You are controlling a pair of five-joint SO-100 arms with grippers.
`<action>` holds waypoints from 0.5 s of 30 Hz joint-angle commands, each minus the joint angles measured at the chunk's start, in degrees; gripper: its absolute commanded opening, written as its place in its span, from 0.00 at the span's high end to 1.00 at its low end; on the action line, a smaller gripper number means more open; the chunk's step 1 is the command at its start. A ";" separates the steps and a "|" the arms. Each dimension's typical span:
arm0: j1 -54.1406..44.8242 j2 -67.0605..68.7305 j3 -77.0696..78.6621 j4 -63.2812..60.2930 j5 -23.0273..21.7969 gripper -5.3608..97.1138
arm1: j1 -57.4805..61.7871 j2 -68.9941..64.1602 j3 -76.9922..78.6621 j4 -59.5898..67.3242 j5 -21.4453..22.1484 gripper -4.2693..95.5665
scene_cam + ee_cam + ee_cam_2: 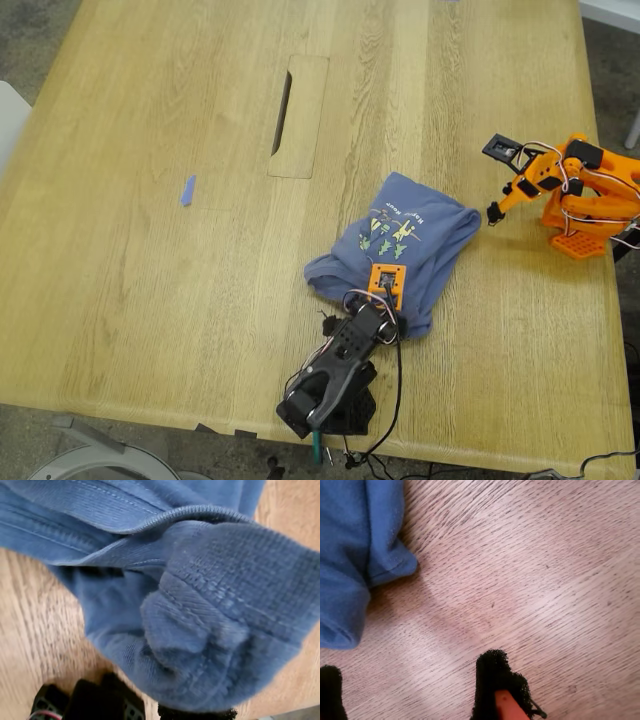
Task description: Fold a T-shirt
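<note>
Clamped on a ribbed, bunched fold of the soft blue T-shirt (405, 240) was my first gripper (195, 707); my second gripper (410, 690), foam-tipped, was parted over bare grained wood at the shirt's three o'clock.

The white text (397, 211) on the T-shirt (440, 245) is too small to read.

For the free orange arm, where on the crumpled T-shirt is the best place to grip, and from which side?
Probably the protruding hem corner of the T-shirt: it lies flat on the table nearest my second gripper, reachable from the exterior view's right. My first gripper already has bunched cloth at its jaws.
</note>
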 commanded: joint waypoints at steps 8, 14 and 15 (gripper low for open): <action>-0.88 -11.60 -18.63 7.56 -3.43 0.28 | 3.69 -6.94 -12.83 3.25 0.09 0.63; -1.67 -18.19 -26.28 6.86 -1.49 0.27 | 4.75 -10.02 -18.72 3.16 0.53 0.72; -1.85 -19.16 -28.04 6.86 -1.49 0.27 | 4.92 -10.99 -20.04 3.16 0.53 0.72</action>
